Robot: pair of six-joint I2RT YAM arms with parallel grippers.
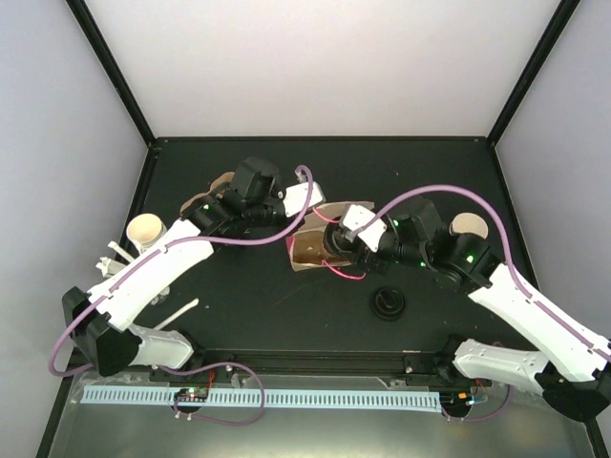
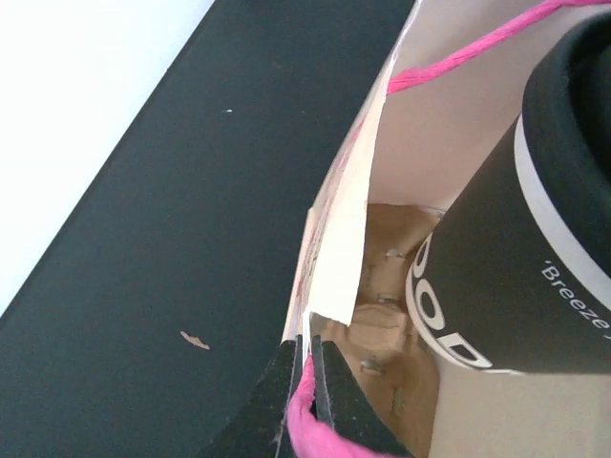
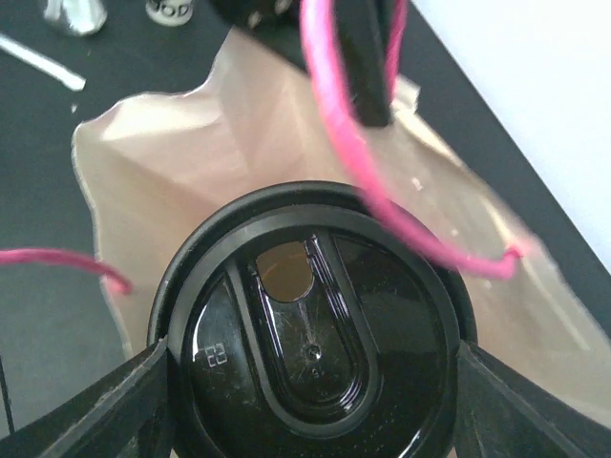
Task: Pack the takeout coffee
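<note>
A brown paper bag (image 1: 307, 252) with pink cord handles (image 3: 336, 143) stands open mid-table. My left gripper (image 2: 307, 367) is shut on the bag's rim (image 2: 342, 258) and one pink handle, holding the mouth open. A takeout coffee cup (image 3: 315, 334) with a black lid and black side printed in white (image 2: 506, 286) hangs in the bag's mouth. My right gripper (image 3: 315, 382) is shut on it, one finger at each side of the lid. At the bottom of the bag lies a brown pulp tray (image 2: 382, 320).
An open cream-topped paper cup (image 1: 146, 229) stands at the left, another (image 1: 468, 227) at the right behind my right arm. A loose black lid (image 1: 388, 303) lies in front of the bag. A white stick (image 1: 177, 313) lies near the left arm's base.
</note>
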